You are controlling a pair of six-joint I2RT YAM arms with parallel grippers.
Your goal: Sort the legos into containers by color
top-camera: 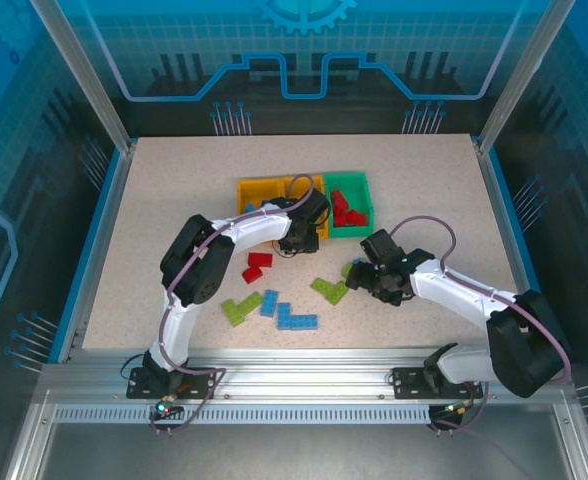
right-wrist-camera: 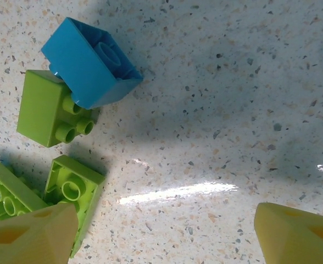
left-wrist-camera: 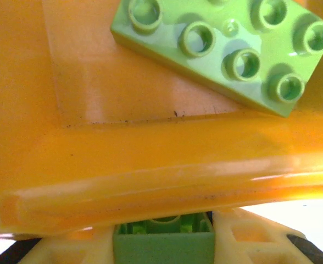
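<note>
Nearest me, loose legos (top-camera: 296,318) lie scattered over the bench (top-camera: 174,200), among them a blue L-shaped piece, a lime L (top-camera: 239,308) and a pair of red ones (top-camera: 257,266). They look like hard, glossy plastic with studs on top and flat sides. I'd judge them light and stiff enough to pinch firmly, but slick. The place to take hold would be two opposite flat sides, not the studs or a corner.

A little farther on, the right gripper (right-wrist-camera: 164,235) hangs over the bench with its jaws wide and nothing between them. Ahead of it a square lime brick (right-wrist-camera: 46,110) lies on its side, with a blue brick (right-wrist-camera: 90,63) tipped and touching it.

Farther again, the left gripper (left-wrist-camera: 164,252) has its jaws narrow around a lime piece (left-wrist-camera: 164,237) just outside the near wall of an orange-yellow container (left-wrist-camera: 150,181). A long lime brick (left-wrist-camera: 222,49) lies inside that bin.

At the far right of the row, the green container (top-camera: 359,185) holds red pieces (top-camera: 344,210).
</note>
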